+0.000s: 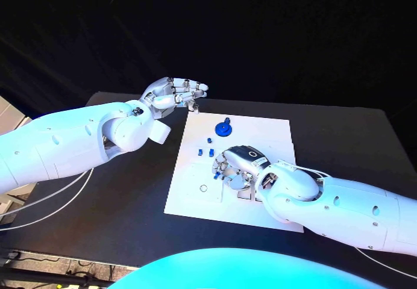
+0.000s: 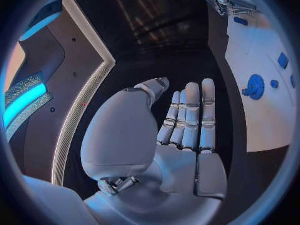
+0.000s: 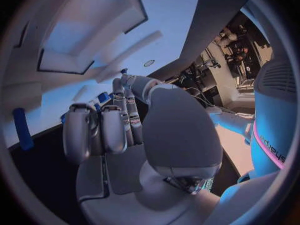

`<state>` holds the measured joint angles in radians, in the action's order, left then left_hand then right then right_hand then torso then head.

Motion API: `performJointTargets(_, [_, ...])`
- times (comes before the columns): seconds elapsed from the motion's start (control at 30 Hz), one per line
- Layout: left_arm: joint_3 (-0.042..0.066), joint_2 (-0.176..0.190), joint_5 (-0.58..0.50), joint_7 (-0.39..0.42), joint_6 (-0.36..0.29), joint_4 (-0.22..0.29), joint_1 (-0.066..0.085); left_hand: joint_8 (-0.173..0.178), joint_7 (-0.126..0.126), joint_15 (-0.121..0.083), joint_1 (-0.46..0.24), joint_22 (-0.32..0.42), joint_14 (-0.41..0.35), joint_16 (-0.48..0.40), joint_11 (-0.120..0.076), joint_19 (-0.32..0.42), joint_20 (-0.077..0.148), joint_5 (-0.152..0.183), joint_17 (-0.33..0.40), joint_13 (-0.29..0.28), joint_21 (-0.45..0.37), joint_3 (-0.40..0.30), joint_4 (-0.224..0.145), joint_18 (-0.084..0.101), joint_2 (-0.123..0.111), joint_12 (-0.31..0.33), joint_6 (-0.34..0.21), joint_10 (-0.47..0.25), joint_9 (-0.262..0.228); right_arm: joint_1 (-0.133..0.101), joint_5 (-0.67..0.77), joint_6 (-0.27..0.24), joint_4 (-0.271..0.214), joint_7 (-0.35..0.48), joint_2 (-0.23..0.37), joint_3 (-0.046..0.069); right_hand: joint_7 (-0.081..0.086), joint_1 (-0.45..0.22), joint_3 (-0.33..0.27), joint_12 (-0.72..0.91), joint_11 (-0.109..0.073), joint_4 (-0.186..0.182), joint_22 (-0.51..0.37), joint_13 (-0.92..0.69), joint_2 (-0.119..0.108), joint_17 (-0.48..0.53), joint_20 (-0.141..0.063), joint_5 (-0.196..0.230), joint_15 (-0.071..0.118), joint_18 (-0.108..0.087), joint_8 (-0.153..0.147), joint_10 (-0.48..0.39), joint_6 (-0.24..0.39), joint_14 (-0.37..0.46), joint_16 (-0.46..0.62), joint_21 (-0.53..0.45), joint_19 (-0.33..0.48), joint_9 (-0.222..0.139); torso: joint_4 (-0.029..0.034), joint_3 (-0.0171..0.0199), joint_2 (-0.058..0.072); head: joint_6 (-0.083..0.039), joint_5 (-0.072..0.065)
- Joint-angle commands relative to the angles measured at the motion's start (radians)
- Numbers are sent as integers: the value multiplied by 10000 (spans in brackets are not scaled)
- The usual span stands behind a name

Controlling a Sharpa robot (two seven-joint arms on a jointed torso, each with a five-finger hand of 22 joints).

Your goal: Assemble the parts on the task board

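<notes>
Two silver hands work a black bench (image 1: 130, 205): the right hand (image 1: 239, 164) curls over the white task board (image 1: 265, 129), grip unclear; the left hand (image 1: 176, 92) hovers spread, empty. Round blue part (image 1: 224, 127) and small blue pegs (image 1: 206, 149) seemingly await assembly.

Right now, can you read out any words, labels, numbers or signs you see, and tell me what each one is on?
No text can be read with confidence.
Dark lettering runs down the robot's pale body beside a pink stripe in the right wrist view: too blurred to read.
The task board, its blue parts and the left hand show no lettering; the back of the right hand has a circle mark and small dark lettering, too blurred to read.
</notes>
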<state>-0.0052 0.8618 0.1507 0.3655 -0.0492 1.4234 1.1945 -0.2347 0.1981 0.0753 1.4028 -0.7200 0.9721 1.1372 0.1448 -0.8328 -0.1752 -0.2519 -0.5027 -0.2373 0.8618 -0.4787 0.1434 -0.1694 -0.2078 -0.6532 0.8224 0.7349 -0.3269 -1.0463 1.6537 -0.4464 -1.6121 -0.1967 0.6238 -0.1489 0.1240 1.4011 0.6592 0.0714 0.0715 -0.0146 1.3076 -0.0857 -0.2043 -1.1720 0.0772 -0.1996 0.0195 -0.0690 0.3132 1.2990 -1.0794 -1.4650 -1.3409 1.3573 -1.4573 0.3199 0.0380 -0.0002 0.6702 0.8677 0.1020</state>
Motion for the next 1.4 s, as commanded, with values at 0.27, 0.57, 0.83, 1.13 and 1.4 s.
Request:
performJointTargets(0.27, [7,-18,24,-12,60,24,4,-48,2,0,90,-22,82,70,5,-104,4,-42,2,29,42,-13,-40,-137,-10,73,35,52,17,12,205,256,80,-124,-73,-9,11,-49,19,-6,-191,14,941,-12,62,9,-13,-7,74,147,47,281,-36,-398,-28,-32,-45,19,9,-7,0,31,-5])
performJointTargets(0.57, [6,-7,36,-20,55,26,4,-48,2,0,90,-22,82,70,5,-104,4,-42,2,29,42,-13,-40,-137,-10,73,35,52,17,35,274,626,160,-147,-175,-69,14,-64,32,-16,-188,30,936,-10,62,18,-11,-2,71,144,42,276,-27,-396,-29,-42,-39,27,10,-2,-4,50,35])
performJointTargets(0.83, [6,0,40,-22,45,21,4,-48,2,0,90,-22,82,70,5,-104,4,-42,2,29,42,-13,-40,-137,-10,73,35,52,17,52,336,911,152,-121,-179,-96,49,-273,-20,-78,-147,64,854,13,-7,95,17,21,33,115,-7,168,60,-373,-17,-171,37,68,-3,-6,-10,50,51])
performJointTargets(1.13, [6,6,40,-23,40,-2,4,-56,0,-1,93,-29,87,73,4,-107,5,-40,3,48,50,-18,-41,-137,-1,86,34,56,19,55,253,867,136,12,-124,-112,245,-768,-85,-131,132,23,494,207,-232,388,200,-110,-191,-2,-281,-879,490,-284,57,-715,321,81,-10,0,-17,50,44])
performJointTargets(1.4, [6,2,40,-40,64,-34,4,-56,0,-1,93,-29,87,73,4,-107,5,-40,3,48,50,-18,-41,-137,-1,86,34,56,19,54,113,18,99,63,-43,-116,441,-926,-329,-11,403,116,-780,209,-572,1624,444,-113,-445,-399,-848,-2329,1323,217,717,-2573,1300,-69,-15,6,-18,-11,14])
